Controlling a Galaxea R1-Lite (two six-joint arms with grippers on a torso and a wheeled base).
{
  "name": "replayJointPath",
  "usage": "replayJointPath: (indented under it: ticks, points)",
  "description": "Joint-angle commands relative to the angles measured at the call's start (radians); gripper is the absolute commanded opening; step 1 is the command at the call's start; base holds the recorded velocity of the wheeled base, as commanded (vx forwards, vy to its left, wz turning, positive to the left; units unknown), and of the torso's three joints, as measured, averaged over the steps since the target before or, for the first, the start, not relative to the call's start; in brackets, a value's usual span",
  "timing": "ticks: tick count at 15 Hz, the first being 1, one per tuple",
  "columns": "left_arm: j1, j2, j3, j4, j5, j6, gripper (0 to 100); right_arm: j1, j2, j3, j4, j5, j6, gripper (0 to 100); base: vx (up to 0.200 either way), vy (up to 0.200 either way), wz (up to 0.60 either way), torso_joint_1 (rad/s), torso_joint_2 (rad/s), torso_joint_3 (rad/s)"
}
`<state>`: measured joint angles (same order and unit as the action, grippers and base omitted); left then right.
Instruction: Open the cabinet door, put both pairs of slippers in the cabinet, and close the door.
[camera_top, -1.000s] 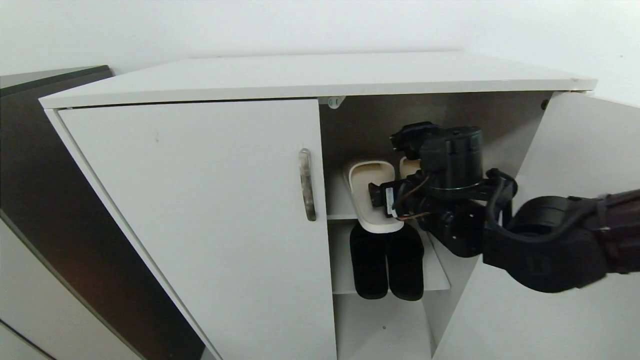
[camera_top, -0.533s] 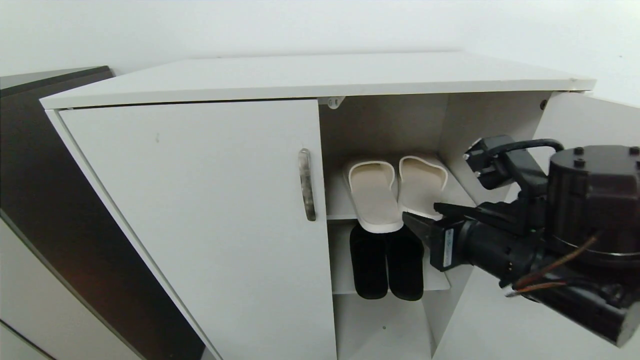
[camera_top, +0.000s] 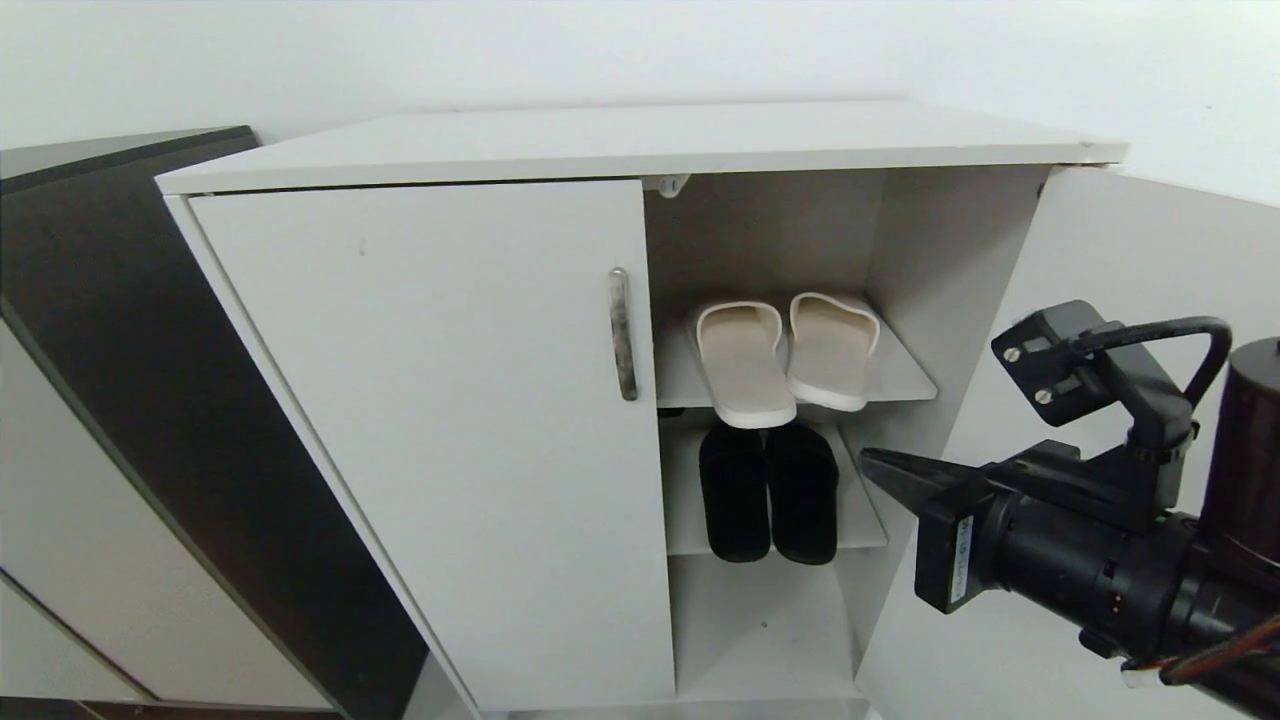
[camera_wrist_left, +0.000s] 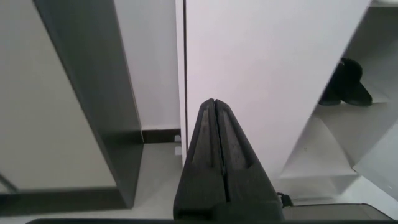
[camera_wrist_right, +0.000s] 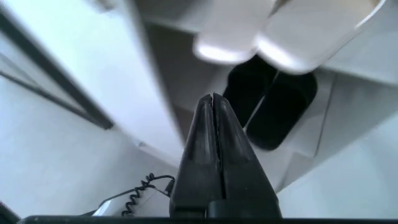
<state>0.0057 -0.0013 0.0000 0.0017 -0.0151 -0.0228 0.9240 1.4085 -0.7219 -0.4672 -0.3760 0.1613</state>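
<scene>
White foam slippers (camera_top: 745, 365) lie on the white cabinet's (camera_top: 600, 140) upper shelf and black slippers (camera_top: 735, 495) lie on the shelf below. The right gripper (camera_top: 885, 468) is outside, jaws pressed together. The left wrist view shows the left gripper (camera_wrist_left: 214, 106), jaws also pressed together, facing the closed left door (camera_wrist_left: 273, 62).

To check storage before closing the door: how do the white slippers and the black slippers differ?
The white slippers lie on the upper shelf; the black slippers lie on the lower shelf. The white slippers are uneven, one jutting past the shelf edge; the black slippers are level with each other. Both pairs lie flat, side by side, in the open half of the cabinet.
</scene>
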Motion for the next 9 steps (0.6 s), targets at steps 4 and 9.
replayJointPath:
  ticks: [4,9]
  points:
    - [0.000,0.001,0.000,0.000,0.000,0.000,0,-0.001,0.001,0.006,-0.001,0.002,0.000,0,-0.200,0.000,0.00,0.000,0.00,0.006]
    - [0.000,0.001,0.000,0.000,0.000,0.000,0,-0.001,0.003,0.012,-0.001,0.002,0.001,0,-0.200,0.000,0.00,0.002,0.00,0.000]
